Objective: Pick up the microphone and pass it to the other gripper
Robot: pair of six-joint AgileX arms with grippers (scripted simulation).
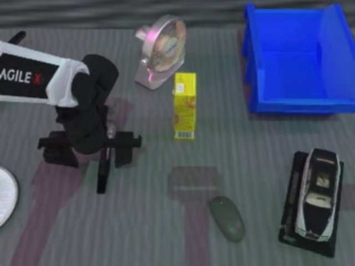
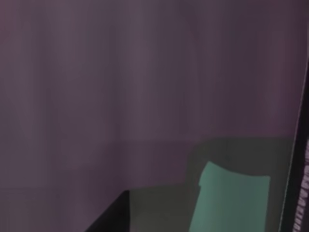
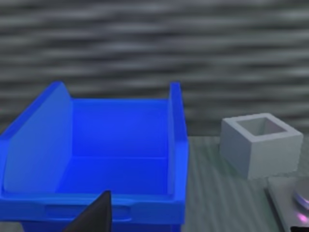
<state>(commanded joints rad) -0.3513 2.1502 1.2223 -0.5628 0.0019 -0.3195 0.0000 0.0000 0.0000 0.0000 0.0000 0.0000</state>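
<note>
The microphone lies on the table at the left, and its slim black handle and a silvery-grey part above it show. Its head end is hidden under my left wrist. My left gripper hangs low over it, open, with one black finger to the left of the handle and the other finger close on its right. The left wrist view sits close to the table and shows one dark fingertip and a dark slim strip at the edge. My right gripper is outside the top view and faces the blue bin, with one dark fingertip in view.
A yellow carton stands mid-table with a round silver fan behind it. The blue bin is at the back right. A grey mouse and a model car lie front right. A white disc sits at the left edge. A grey open cube stands beside the bin.
</note>
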